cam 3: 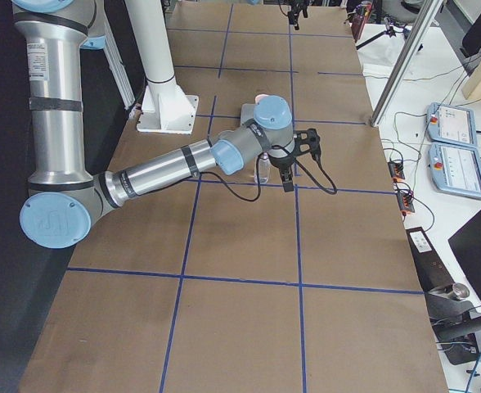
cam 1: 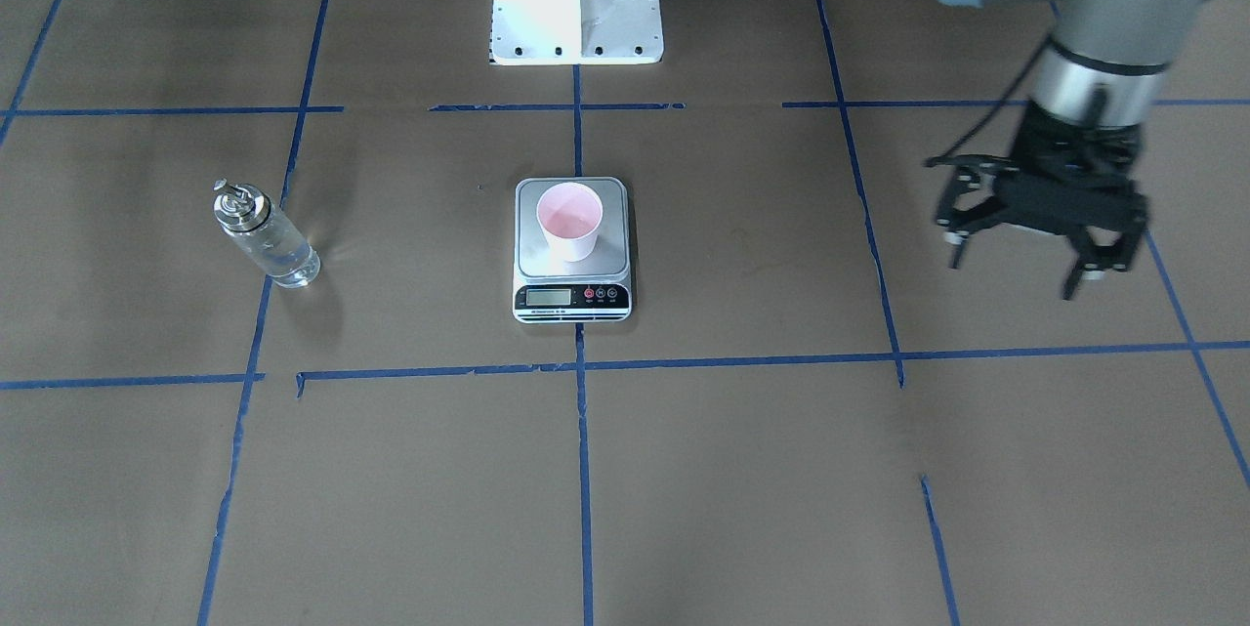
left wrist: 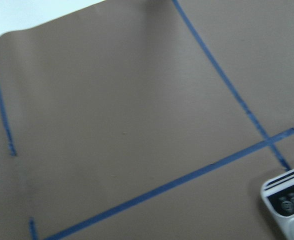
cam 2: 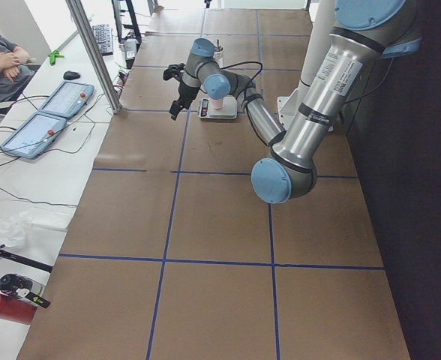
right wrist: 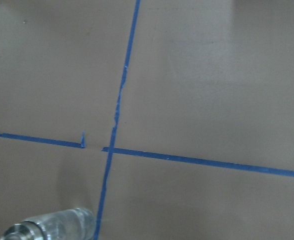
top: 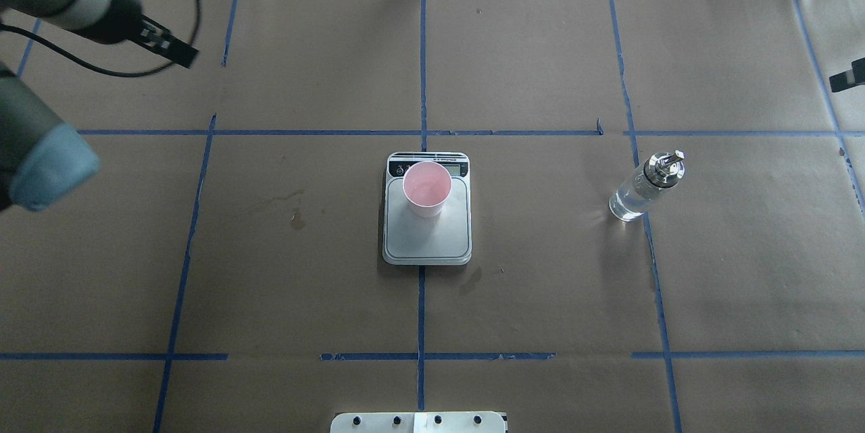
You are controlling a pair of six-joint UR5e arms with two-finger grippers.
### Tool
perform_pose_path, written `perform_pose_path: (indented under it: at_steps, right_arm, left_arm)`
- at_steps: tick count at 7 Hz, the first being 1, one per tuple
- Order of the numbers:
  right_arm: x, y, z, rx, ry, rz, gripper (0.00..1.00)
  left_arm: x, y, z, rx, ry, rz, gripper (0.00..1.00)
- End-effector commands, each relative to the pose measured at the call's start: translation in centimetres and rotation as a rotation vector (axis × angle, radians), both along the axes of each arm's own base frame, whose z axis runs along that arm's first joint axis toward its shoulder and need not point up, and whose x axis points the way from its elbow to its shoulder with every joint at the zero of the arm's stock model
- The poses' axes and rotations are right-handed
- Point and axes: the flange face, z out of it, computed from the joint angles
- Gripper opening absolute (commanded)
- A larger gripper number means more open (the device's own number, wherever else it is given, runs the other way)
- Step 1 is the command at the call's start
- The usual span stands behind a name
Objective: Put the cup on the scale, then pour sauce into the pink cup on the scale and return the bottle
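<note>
While the cup point(cam 1: 569, 221) is seen standing upright on the scale point(cam 1: 535, 260), neither gripper is found touching anything. The scale is set at the middle of the table point(cam 1: 742, 470), its black display strip turned toward the edge opposite the robot's base. The cup is placed on the silver platform, on the part nearer that strip. Whether any liquid lies in the cup cannot be told.

The bottle point(top: 645, 186) is stood upright toward the table's right end, on a line of blue tape point(top: 659, 298), well apart from the scale. Its silver cap and spout are on, and the sauce point(top: 625, 207) is seen as clear liquid in its lower part.

The left gripper point(cam 1: 1016, 274) is held above the table's left half, well apart from the scale. Its fingers point(cam 1: 1079, 279) are spread apart, and nothing is held between them.

The right gripper point(cam 3: 298, 168) is held near the table's right end. A bit of the bottle is caught at the lower edge of the right wrist view. Only a black sliver of this gripper is shown at the overhead view's edge, so it cannot be told whether its fingers are apart or together.
</note>
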Motion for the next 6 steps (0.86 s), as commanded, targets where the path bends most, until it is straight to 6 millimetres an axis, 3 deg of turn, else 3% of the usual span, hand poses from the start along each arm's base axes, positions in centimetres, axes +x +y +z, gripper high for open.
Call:
perform_pose_path:
  at_steps: [1, 2, 3, 4, 6]
  right_arm:
    - [-5.8, 4.0, -6.7, -0.055, -0.053, 0.047, 1.0]
    - [-9.0, 5.9, -8.8, -0.063, -0.054, 0.066, 1.0]
    - [-11.7, 8.1, -10.3, -0.062, -0.051, 0.089, 1.0]
    - [-13.9, 10.4, -10.7, -0.064, -0.034, 0.103, 1.0]
    - [-18.1, 14.5, -8.5, -0.008, 0.002, 0.155, 1.0]
  left_arm:
    - [-12.2, 0.4, 12.3, -0.152, -0.073, -0.032, 1.0]
    - [-19.9, 1.1, 17.4, -0.25, -0.056, -0.152, 1.0]
    - [-22.5, 2.3, 19.9, -0.349, 0.026, -0.166, 1.0]
    - [-22.9, 5.7, 24.0, -0.408, 0.051, -0.134, 1.0]
    - [-23.2, 11.3, 28.8, -0.453, 0.138, -0.035, 1.0]
